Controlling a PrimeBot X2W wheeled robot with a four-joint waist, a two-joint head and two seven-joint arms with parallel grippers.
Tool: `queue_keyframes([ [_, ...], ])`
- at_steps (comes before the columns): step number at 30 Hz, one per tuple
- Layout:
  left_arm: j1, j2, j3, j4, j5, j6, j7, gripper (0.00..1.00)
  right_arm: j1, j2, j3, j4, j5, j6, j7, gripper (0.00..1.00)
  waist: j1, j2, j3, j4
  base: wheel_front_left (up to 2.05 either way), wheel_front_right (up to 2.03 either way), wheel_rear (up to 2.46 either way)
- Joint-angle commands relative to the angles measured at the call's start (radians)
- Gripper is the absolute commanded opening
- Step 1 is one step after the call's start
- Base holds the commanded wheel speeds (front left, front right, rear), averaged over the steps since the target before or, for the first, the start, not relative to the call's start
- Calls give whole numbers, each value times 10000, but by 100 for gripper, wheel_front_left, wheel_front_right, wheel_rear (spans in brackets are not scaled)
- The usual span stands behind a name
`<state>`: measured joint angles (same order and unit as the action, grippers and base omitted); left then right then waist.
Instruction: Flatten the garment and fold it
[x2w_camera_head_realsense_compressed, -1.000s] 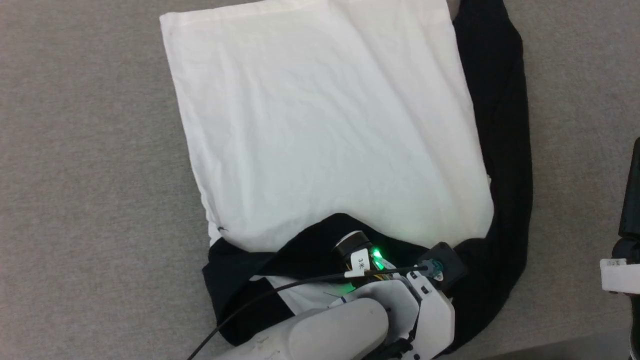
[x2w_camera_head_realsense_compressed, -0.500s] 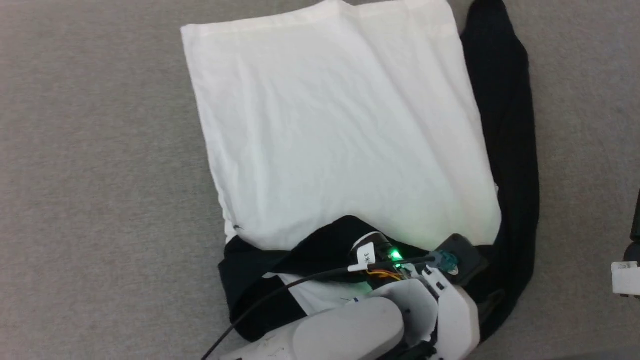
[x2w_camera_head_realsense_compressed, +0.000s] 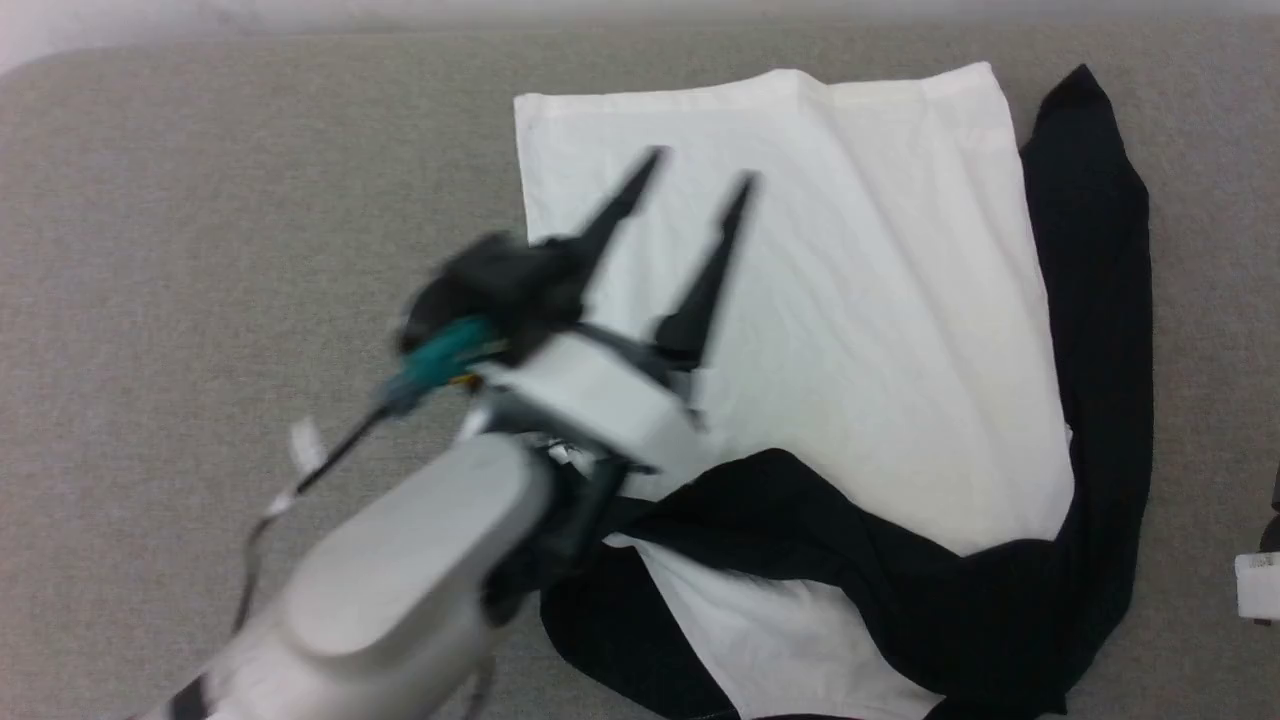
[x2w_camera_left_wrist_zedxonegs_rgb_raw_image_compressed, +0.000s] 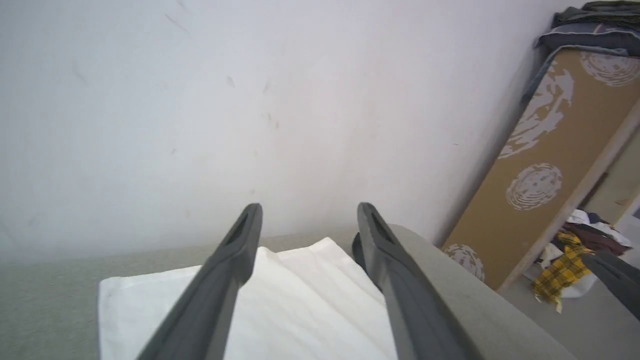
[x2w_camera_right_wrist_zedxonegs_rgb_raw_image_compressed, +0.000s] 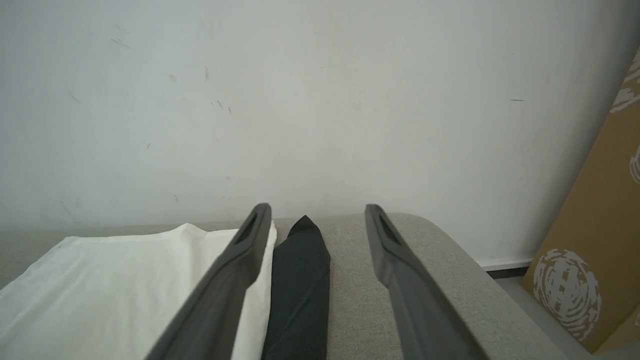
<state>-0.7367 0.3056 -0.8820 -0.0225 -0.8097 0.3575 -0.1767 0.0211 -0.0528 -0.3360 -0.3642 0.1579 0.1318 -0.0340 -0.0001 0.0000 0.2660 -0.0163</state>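
Since the shirt lies spread on the grey cushion, I enter it thus: white body flat, one black sleeve straight along its right edge, the other sleeve laid across the lower body, which I judge a first fold. Next, the left gripper: raised over the cloth, fingers apart, empty. Last, the right gripper: fingers apart, empty, by the shirt's right side.
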Motion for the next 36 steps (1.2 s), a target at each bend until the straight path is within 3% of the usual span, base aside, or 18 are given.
queue_keyframes([
  [1, 506, 382, 283, -381, 24, 241, -221, 100, 104, 26, 28, -53, -9, -11, 40, 100, 1, 0, -236, 215, 0, 0, 0],
  [4, 1714, 1423, 1477, -1654, 81, 1035, -676, 100, 172, 26, 76, -60, 30, -11, 51, 100, 1, 0, -286, 250, 0, 0, 0],
  [7, 3243, 2071, 2832, -2766, 371, 1738, -830, 100, 242, 26, 95, -13, 106, -11, 34, 100, 1, 0, -325, 303, 0, 0, 0],
  [9, 4347, 2190, 3831, -3440, 891, 2097, -842, 100, 301, 26, 103, 20, 157, -11, 21, 100, 1, 0, -333, 348, 0, 0, 0],
  [11, 5436, 2267, 4433, -3846, 1562, 2159, -845, 100, 370, 26, 108, 50, 209, -11, 8, 100, 1, 0, -342, 406, 0, 0, 0],
  [13, 6399, 2299, 4610, -3983, 2200, 2064, -847, 100, 449, 26, 138, 108, 252, -11, 2, 100, 1, 0, -357, 454, 0, 0, 0],
  [16, 7446, 1677, 4969, -4202, 2705, 1833, -848, 100, 555, 26, 134, 243, 380, -11, -69, 100, 1, 0, -376, 523, 0, 0, 0],
  [22, 8304, 413, 5833, -3867, 3699, 402, -849, 100, 805, 26, 225, 623, 630, -11, -193, 100, 1, 0, -368, 690, 0, 0, 0],
  [27, 8115, -193, 6334, -3500, 4354, -585, -850, 100, 417, 26, 348, 664, 539, -11, -144, 100, 1, 0, -99, 689, 0, 0, 0],
  [30, 7891, -422, 6544, -3431, 4656, -958, -850, 100, -251, 22, 481, 459, 534, -11, 126, 100, 1, 0, 234, 636, 0, 0, 0],
  [32, 7772, -538, 6671, -3453, 4804, -1125, -850, 100, -950, -231, 566, 361, 647, -11, 474, 100, 1, 0, 540, 554, 0, 0, 0],
  [36, 7512, -728, 6883, -3627, 5038, -1356, -850, 100, -2692, -1367, 696, 332, 1096, -11, 1540, 100, 1, 0, 1288, 411, 0, 0, 0],
])
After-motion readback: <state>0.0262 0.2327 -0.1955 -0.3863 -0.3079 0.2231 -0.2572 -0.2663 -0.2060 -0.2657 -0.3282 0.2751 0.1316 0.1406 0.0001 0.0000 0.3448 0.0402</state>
